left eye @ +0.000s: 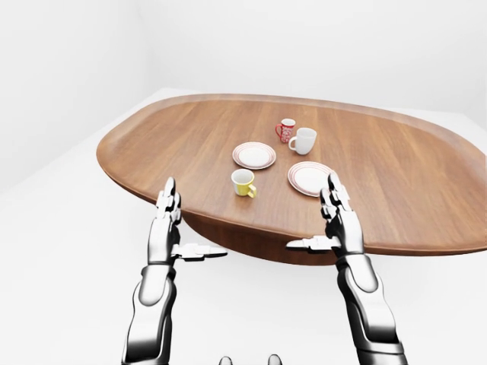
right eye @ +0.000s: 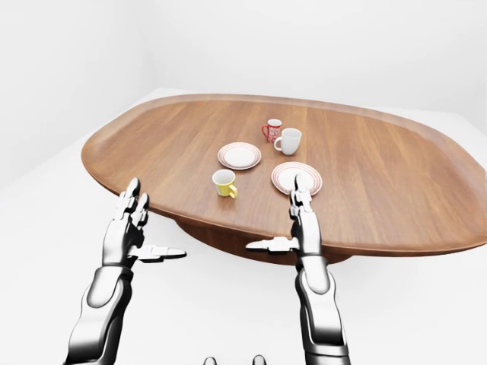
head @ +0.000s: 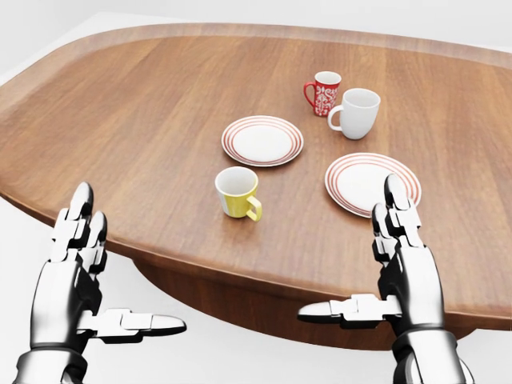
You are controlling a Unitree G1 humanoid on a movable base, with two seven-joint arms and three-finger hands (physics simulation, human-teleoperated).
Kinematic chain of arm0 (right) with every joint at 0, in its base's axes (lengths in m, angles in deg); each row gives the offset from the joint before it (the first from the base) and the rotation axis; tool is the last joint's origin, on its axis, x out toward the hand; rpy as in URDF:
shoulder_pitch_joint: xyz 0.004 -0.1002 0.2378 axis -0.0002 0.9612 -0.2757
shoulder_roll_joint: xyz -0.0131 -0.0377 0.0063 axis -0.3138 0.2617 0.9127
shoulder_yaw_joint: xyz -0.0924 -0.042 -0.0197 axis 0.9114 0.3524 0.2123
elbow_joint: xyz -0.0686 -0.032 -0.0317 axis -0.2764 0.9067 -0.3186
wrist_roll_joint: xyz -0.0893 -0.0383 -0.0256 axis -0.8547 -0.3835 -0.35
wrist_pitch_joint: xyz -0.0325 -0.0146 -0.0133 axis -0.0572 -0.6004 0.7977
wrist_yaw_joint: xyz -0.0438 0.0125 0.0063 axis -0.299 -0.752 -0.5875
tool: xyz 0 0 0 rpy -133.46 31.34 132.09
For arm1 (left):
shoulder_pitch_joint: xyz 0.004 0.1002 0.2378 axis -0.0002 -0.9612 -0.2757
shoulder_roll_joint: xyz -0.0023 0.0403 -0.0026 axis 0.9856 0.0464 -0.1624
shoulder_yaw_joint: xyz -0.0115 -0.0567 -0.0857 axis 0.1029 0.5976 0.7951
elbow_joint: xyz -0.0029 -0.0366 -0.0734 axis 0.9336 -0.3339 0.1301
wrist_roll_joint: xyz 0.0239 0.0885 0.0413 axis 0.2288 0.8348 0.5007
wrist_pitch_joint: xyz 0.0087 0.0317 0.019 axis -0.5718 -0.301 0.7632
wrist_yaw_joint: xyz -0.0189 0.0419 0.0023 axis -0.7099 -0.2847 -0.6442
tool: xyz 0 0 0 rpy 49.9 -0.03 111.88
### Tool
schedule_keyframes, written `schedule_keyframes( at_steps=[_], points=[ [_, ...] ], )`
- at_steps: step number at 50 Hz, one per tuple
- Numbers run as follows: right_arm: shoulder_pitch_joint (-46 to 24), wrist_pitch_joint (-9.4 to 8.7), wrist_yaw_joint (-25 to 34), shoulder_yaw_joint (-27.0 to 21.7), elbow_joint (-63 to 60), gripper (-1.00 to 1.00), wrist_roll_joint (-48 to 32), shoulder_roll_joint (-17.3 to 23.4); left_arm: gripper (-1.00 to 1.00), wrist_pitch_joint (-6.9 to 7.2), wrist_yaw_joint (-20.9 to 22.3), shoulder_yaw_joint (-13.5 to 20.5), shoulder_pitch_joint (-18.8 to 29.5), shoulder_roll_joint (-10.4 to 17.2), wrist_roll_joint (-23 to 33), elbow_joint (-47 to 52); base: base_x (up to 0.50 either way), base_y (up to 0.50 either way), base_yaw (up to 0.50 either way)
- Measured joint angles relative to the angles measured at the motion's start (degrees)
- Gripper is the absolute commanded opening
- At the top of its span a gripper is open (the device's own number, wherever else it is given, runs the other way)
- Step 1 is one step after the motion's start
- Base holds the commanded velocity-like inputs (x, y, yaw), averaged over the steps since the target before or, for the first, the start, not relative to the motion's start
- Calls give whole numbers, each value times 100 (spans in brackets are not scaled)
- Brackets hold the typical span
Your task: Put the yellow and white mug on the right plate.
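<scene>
We have both arms up short of the surface (head: 144, 104), and neither is carrying anything: the left robot hand (head: 76, 264) hangs off the near edge with fingers straight up and thumb stuck out sideways, and the right robot hand (head: 404, 264) is spread the same way, its fingertips overlapping the near rim of the right plate (head: 372, 182) in the head view. The yellow and white mug (head: 238, 192) stands upright near the near edge, handle turned toward us and to the right, just below the left plate (head: 262, 140) and well apart from its target. Now, where could this slip? We judge the handle is the trouble: a hand closing from the side could catch it and spin or tip the mug instead of gripping it. The mug also sits close to that near edge, so a clumsy push could send it off. On the carry, a low pass could clip the plate rim and shove it. Further up, the white mug (head: 358, 112) and red patterned mug (head: 324, 92) stand close beyond the right plate, so an overshoot could knock them.
</scene>
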State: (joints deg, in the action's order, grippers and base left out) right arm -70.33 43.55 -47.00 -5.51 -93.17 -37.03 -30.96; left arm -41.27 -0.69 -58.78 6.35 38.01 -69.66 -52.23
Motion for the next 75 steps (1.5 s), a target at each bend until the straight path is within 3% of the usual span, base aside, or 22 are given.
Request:
schedule_keyframes(
  at_steps=[50, 75],
  points=[
    [111, 0, 198, -37, -467, 100, 284, 9, 100, 0, 42, -11, -66, -30, 48, 219, 45, 12, 0],
    [179, 0, 174, 39, -368, 100, 127, -3, 100, 0, 47, -11, -137, -31, 56, 270, 8, 2, 0]
  ],
)
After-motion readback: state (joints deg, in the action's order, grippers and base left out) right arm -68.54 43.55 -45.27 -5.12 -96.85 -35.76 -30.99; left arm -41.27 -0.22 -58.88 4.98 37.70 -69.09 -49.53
